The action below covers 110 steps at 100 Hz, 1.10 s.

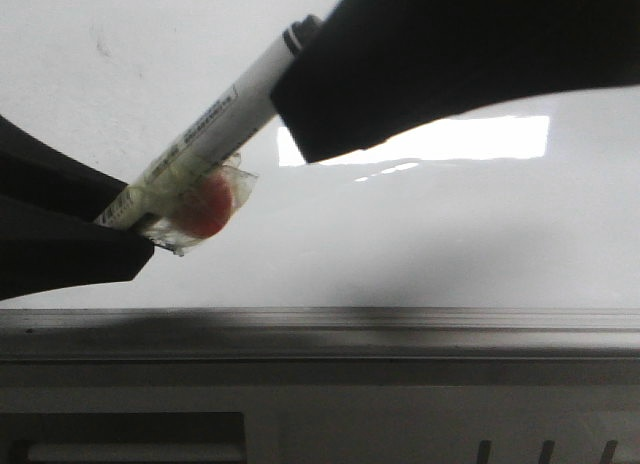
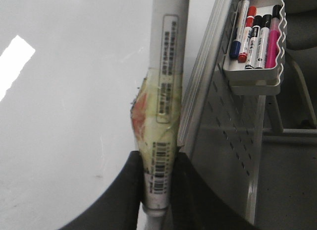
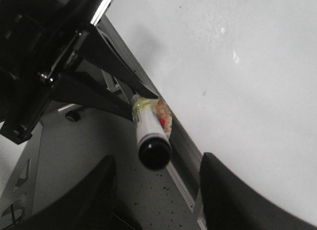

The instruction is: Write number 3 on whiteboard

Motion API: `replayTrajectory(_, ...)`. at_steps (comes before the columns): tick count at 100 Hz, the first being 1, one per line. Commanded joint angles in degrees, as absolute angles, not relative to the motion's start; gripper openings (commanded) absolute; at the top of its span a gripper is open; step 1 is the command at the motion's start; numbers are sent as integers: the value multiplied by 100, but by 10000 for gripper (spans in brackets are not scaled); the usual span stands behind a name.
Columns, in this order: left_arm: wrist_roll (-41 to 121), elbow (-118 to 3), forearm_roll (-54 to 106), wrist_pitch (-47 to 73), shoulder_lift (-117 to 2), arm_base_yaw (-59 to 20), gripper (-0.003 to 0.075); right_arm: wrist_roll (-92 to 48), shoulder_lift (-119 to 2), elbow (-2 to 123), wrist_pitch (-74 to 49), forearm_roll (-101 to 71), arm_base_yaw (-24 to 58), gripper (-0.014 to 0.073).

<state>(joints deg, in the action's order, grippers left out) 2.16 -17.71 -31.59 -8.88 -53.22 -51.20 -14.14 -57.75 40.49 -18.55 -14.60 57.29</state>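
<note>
Left tool [image 2: 157, 190] is clenched on the rear end of a white marker [image 1: 215, 124], which slants up and to the right in front of the whiteboard [image 1: 420, 244]. A wad of clear tape with something red inside [image 1: 205, 206] is wrapped around the barrel just ahead of that grip. The right tool [image 3: 156, 190] hangs at the marker's capped far end; in its wrist view the two fingers [image 3: 225, 190] stand apart on either side of the black cap [image 3: 154, 154] without touching it, so it is released.

The whiteboard stands upright, its grey metal rail [image 1: 320, 329] along the bottom edge. Apart from a few faint specks, the visible surface is blank: no number 3 shows anywhere. The cap looks to be still on, so the task appears to be at its very start, with uncapping and all the writing yet to do. A tray of spare markers [image 2: 255, 39] hangs beside the board.
</note>
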Motion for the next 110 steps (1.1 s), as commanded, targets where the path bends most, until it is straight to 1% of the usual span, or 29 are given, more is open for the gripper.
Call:
replayTrajectory(1,206,-1963,-3175,-1401,-5292,-5123,-20,-1492,-5902,4389,-1348,-1504,5822,342)
replayTrajectory(33,206,-1963,-3197,-1438,-5292,-5123,-20,-1492,-6403,4577,-1291,-1504,5953,342)
replayTrajectory(40,206,-1963,-3259,-1438,-5292,-5123,-20,-1492,-6412,4577,-1218,-1504,5953,330)
replayTrajectory(45,206,-1963,-3272,-1438,-5292,-5123,-20,-1492,-6412,4577,-1159,-1504,5953,289)
replayTrajectory(53,206,-1963,-3270,-1427,-5292,-5123,-20,-1492,-6412,4577,-1090,-1504,5953,171)
replayTrajectory(54,206,-1963,-3270,-1427,-5292,-5123,-20,-1492,-6412,4577,-1090,-1504,5953,171)
replayTrajectory(70,206,-1963,-3270,-1427,-5292,-5123,-20,-1492,-6412,4577,-1235,-1504,5953,-74)
replayTrajectory(86,206,-1963,-3270,-1399,-5292,-5123,-16,-1492,-6412,4577,-1235,-1504,5953,-66)
replayTrajectory(91,206,-1963,-3270,-1415,-5292,-5123,3,-1492,-6412,4577,-1223,-1504,5953,-66)
replayTrajectory(95,206,-1963,-3270,-1419,-5292,-5123,50,-1492,-6412,4577,-1210,-1504,5953,-66)
replayTrajectory(96,206,-1963,-3270,-1419,-5292,-5123,50,-1492,-6412,4577,-1210,-1504,5953,-66)
replayTrajectory(103,206,-1963,-3270,-1374,-5277,-5123,146,-1506,-6412,4577,-1184,-1453,5953,-66)
replayTrajectory(104,206,-1963,-3270,-1341,-5277,-5123,178,-1506,-6412,4577,-1184,-1434,5953,-66)
replayTrajectory(110,206,-1963,-3248,-1111,-5255,-5082,251,-1506,-6399,4577,-1172,-1410,5953,-66)
